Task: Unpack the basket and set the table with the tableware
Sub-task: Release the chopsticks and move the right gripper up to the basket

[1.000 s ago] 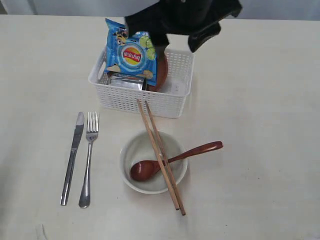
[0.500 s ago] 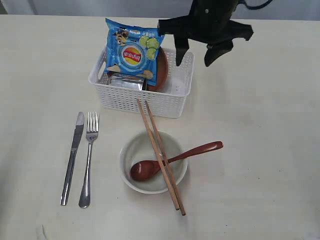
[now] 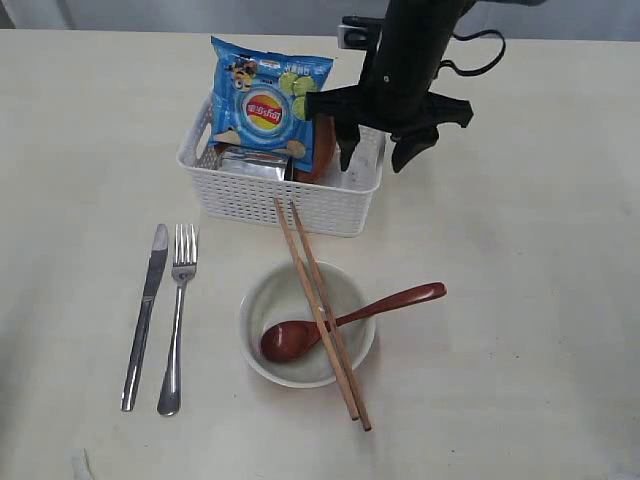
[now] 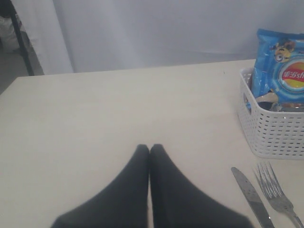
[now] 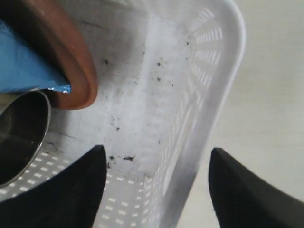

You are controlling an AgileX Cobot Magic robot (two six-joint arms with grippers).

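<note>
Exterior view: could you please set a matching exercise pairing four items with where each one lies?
Things:
1 spoon
2 fork
3 chip bag
4 chopsticks

Places:
A in the basket
B beside the knife
C head inside the bowl
D spanning the bowl, both ends outside it

Pairs: 1-C, 2-B, 3-A, 4-D

The right gripper (image 3: 374, 158) is now lower and nearer than a second ago. Then it hung as a dark blur over the far rim of the basket (image 3: 262, 205), and half a second ago it was up past the far right corner. Its wide-spread jaws now straddle the basket's right wall, one finger inside just right of the brown plate (image 3: 323, 150), the other outside above the table (image 3: 520, 300).
</note>
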